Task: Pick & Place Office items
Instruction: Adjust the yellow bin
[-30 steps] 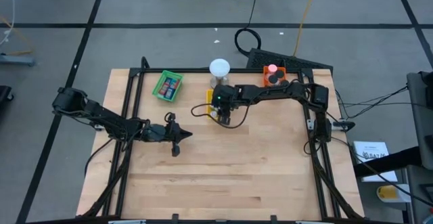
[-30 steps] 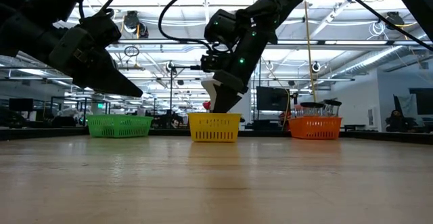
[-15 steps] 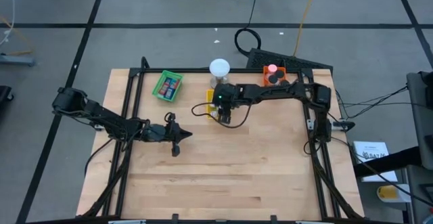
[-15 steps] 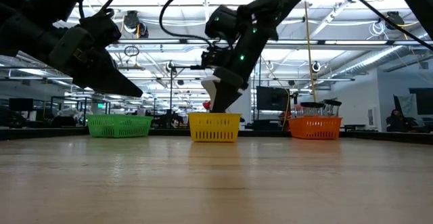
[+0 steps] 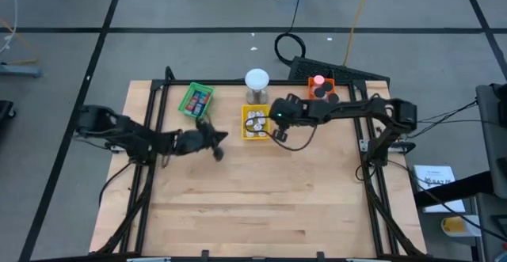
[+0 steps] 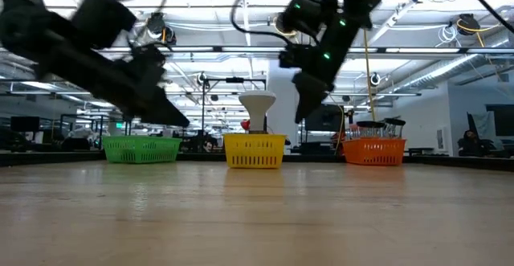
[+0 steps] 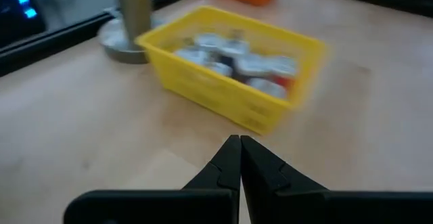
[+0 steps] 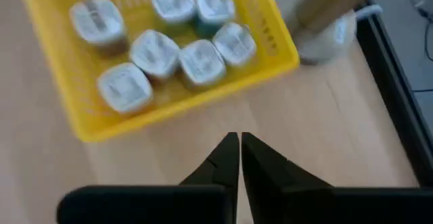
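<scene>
Several silvery-white squarish office items (image 8: 159, 48) lie in the yellow tray (image 5: 255, 123) at the table's far middle. In the green tray (image 5: 196, 100) at its left lie more small coloured items. Red and dark ones are in the orange tray (image 5: 321, 89) at its right. My right gripper (image 8: 240, 139) is shut and empty, in the air just right of the yellow tray's near right corner (image 8: 287, 61). My left gripper (image 7: 240, 143), also shut and empty, hangs over bare wood left of and nearer than the yellow tray (image 7: 230, 82), pointing at it.
A white-domed metal cylinder (image 5: 257, 82) stands just behind the yellow tray; its base (image 8: 325, 38) is close to my right gripper. A black frame rail (image 5: 238, 84) runs along the table's far edge. Bare wood (image 5: 253, 206) covers the whole near half.
My right gripper has drawn away from over the yellow tray, going up and toward the table's right edge. My left gripper has swung toward the far edge and a little right, turning to face the yellow tray. No item has moved.
</scene>
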Available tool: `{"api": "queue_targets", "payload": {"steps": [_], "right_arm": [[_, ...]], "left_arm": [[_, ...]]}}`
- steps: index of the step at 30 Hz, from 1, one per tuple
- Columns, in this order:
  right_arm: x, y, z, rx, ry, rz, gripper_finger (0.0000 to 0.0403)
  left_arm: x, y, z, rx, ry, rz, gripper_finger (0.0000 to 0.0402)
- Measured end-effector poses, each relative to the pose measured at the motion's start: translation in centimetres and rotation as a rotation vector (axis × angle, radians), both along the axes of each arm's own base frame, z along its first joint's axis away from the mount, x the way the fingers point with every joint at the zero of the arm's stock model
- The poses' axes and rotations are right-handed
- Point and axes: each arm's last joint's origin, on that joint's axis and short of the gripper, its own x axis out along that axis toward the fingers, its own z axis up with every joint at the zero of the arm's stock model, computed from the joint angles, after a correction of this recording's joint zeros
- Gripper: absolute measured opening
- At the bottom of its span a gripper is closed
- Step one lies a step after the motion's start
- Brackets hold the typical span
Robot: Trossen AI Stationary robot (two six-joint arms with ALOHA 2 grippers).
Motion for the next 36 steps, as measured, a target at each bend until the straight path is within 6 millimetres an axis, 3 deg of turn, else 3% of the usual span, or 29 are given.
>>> {"api": "queue_targets", "payload": {"steps": [8,13,20,36], "right_arm": [[-3.2,-0.6,-3.1,-0.008,-0.097,-0.054,0.0009],[-3.4,-0.4,-3.6,0.011,-0.12,-0.037,0.0004],[-3.0,-0.2,-3.4,0.019,-0.16,-0.014,0.0001],[-2.7,0.0,-2.2,-0.014,-0.236,0.014,0.0001]], "left_arm": [[4.1,6.5,-0.7,-0.057,0.074,0.117,0.0005],[6.3,9.0,-1.0,-0.076,0.114,0.165,0.0005],[8.0,10.2,-1.0,-0.078,0.119,0.174,0.0005],[7.7,10.9,-0.3,-0.055,0.092,0.157,0.0005]]}}
